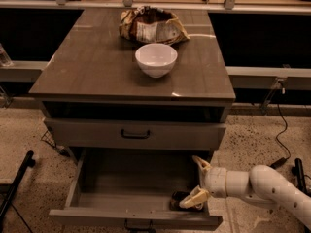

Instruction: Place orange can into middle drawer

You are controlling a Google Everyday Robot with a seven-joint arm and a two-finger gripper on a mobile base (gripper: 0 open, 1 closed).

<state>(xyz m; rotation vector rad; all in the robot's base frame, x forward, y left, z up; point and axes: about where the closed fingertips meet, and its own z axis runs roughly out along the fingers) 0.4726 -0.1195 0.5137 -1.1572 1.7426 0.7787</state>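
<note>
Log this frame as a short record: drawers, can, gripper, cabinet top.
middle drawer: pulled open, lowest one showing
upper drawer: shut
gripper: open, over the open drawer's right front corner
can: small dark shape on the drawer floor beside the lower finger; too dim to confirm
cabinet top: white bowl, crumpled bag behind it

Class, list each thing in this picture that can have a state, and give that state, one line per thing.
middle drawer: pulled open.
black-handled drawer: shut.
orange can: inside the middle drawer, at its front right corner.
gripper: open, reaching into the middle drawer, right by the orange can.
white bowl: upright, empty.
bag: crumpled.
</note>
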